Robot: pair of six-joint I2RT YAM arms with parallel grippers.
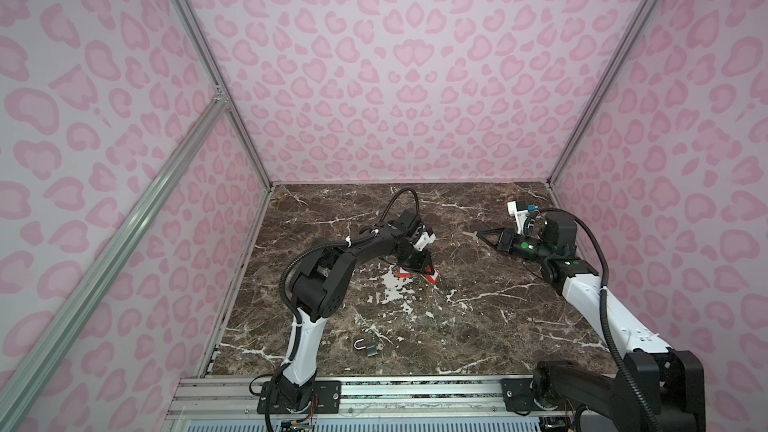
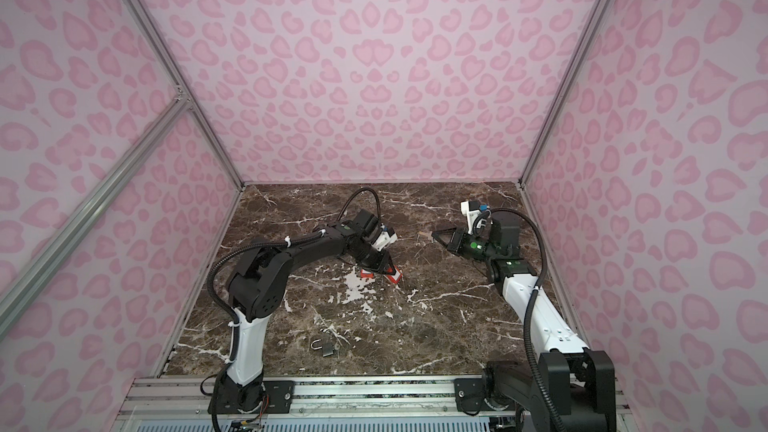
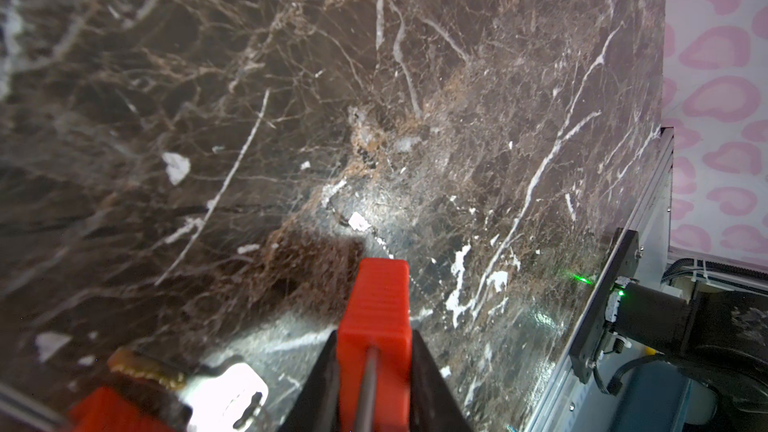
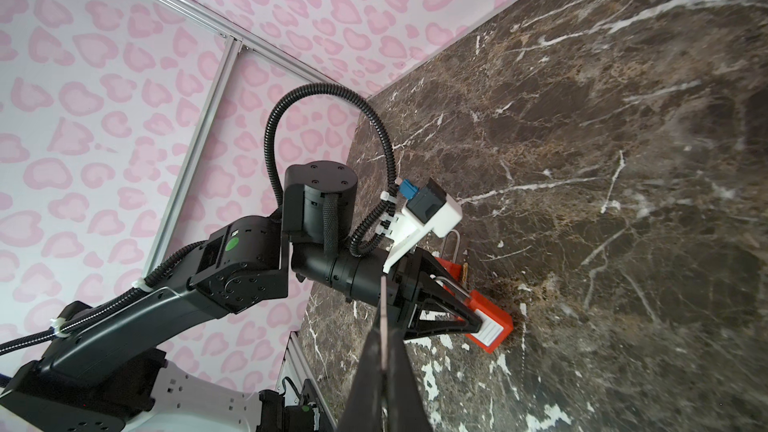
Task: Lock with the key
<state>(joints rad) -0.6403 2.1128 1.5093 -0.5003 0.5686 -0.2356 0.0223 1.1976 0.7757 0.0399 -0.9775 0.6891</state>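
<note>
A red padlock (image 1: 433, 279) (image 4: 494, 326) rests with its far end on the marble table (image 1: 478, 326), mid-table. My left gripper (image 1: 422, 273) (image 3: 376, 338) has its black fingers close against both sides of the red body (image 3: 378, 305), and the grey shackle runs back between them. A brass key (image 1: 468, 234) (image 2: 424, 234) sticks out of my shut right gripper (image 1: 478, 236) (image 4: 384, 334). That gripper hovers to the right of the padlock and farther back, apart from it. In the right wrist view the key (image 4: 384, 313) shows edge-on.
A second red piece (image 1: 404, 273) with a silver shackle (image 4: 453, 243) sits just to the left of the left fingers. A small silver padlock (image 1: 368, 347) (image 2: 325, 347) lies open near the front. Pink patterned walls (image 1: 374, 76) close in three sides, and an aluminium rail (image 1: 415, 392) runs along the front.
</note>
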